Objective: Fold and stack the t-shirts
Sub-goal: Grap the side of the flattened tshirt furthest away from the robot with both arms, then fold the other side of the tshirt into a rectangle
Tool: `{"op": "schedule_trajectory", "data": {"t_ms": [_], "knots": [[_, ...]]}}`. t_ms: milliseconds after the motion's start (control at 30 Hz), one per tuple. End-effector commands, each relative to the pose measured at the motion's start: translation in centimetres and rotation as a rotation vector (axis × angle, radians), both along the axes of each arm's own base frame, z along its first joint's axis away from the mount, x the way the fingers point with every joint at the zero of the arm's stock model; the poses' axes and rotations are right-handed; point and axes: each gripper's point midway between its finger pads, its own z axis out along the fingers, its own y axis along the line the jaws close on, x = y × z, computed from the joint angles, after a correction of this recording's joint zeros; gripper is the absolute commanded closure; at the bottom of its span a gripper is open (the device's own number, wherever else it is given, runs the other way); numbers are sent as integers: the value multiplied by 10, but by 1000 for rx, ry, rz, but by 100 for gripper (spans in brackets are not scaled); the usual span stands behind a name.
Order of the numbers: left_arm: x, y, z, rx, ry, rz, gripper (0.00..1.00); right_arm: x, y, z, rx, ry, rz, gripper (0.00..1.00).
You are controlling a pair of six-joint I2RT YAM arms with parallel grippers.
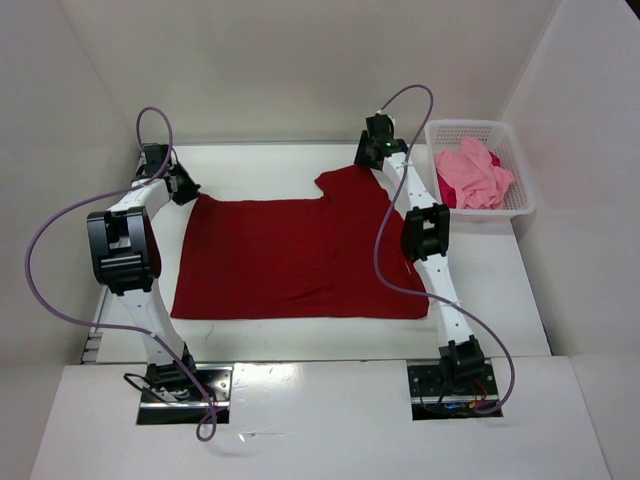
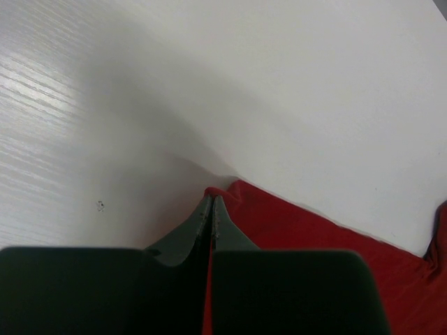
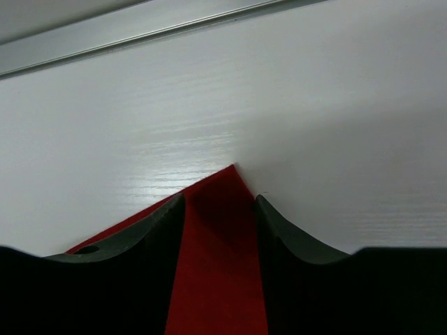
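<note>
While the dark red t-shirt [image 1: 290, 255] lies spread flat across the middle of the table [image 1: 300, 335], you have both arms reaching to its far edge. Your left gripper [image 2: 211, 204] is clenched tight on the shirt's far-left corner, its tips meeting right at the cloth's edge, a little above the tabletop. Your right gripper [image 3: 220, 199] sits at the far-right corner, over the point of red cloth by the sleeve. Its fingers [image 3: 157, 223] stand apart, released, with the cloth lying flat between them and the tip of the corner poking just past them. Off to the right, at the table's far corner, the white mesh basket [image 1: 520, 195] holds the light pink t-shirt [image 1: 478, 175] in a crumpled heap, with a bit of the magenta-crimson t-shirt [image 1: 446, 192] showing at its left side.
</note>
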Motion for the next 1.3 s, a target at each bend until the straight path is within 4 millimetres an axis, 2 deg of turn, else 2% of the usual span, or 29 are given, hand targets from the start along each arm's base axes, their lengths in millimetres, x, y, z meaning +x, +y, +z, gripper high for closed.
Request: {"op": "schedule_trajectory", "data": {"t_ms": [0,67,100,200,233,333,367,400,433,567,600,633,700,733,767,800,900,933,967,1000,1033,1067,1100,1133,1167,1200,1267], "knots": [[11,-6,27,-13,-82,-20,99,-1,-2,-14,2,23,4,50],[11,-6,27,-13,-82,-20,99,1,-1,-13,4,14,4,50],[8,-6,23,-15,-73,-20,99,1,-1,-13,10,14,-2,53],[8,-6,23,-15,-73,-20,99,4,0,-10,15,-5,-2,67],[8,-6,23,-15,-73,-20,99,4,2,-9,31,-3,-2,76],[8,-9,25,-29,-82,-18,99,7,9,3,77,-24,4,91],[8,-9,25,-29,-82,-18,99,5,9,2,75,-15,4,94],[8,-9,25,-29,-82,-18,99,8,10,15,80,-40,5,97],[8,-9,31,-27,-92,-18,99,8,10,15,80,-40,5,100],[8,-9,42,-22,-113,-19,100,6,4,60,131,-70,10,100],[8,-7,41,-16,-112,-12,100,5,6,71,142,-85,20,100],[6,-7,38,-18,-103,-12,100,4,3,96,162,-111,32,100],[6,-7,43,-16,-114,-12,100,0,0,116,179,-120,43,100],[5,-7,48,-14,-124,-12,100,-6,-3,132,192,-124,52,100],[4,-9,50,-18,-131,-19,100,-10,-13,135,179,-110,46,100],[3,-9,46,-19,-129,-19,100,-17,-11,139,189,-94,60,100],[0,-10,46,-25,-133,-13,100,-41,-25,149,200,-60,66,100],[0,-10,52,-23,-143,-13,100,-51,-33,121,194,-13,52,100],[2,-10,53,-21,-152,-14,100,-62,-31,154,211,-62,71,100],[2,-10,58,-19,-163,-14,100,-69,-36,154,217,-58,70,100],[2,-10,59,-19,-163,-14,100,-84,-36,133,219,-1,72,100],[1,-10,64,-17,-174,-14,100,-93,-35,147,226,-14,81,100],[-1,-11,68,-15,-181,-14,100,-100,-36,148,226,-6,80,100],[-1,-11,73,-13,-190,-15,100,-115,-36,131,228,45,81,100],[-9,-12,73,-15,-181,-14,100,-122,-37,131,227,47,81,100],[-13,-13,73,-8,-181,-20,100,-141,-38,133,233,57,87,100],[-22,-12,81,8,-187,-17,100,-158,-39,137,239,59,81,100]]}}
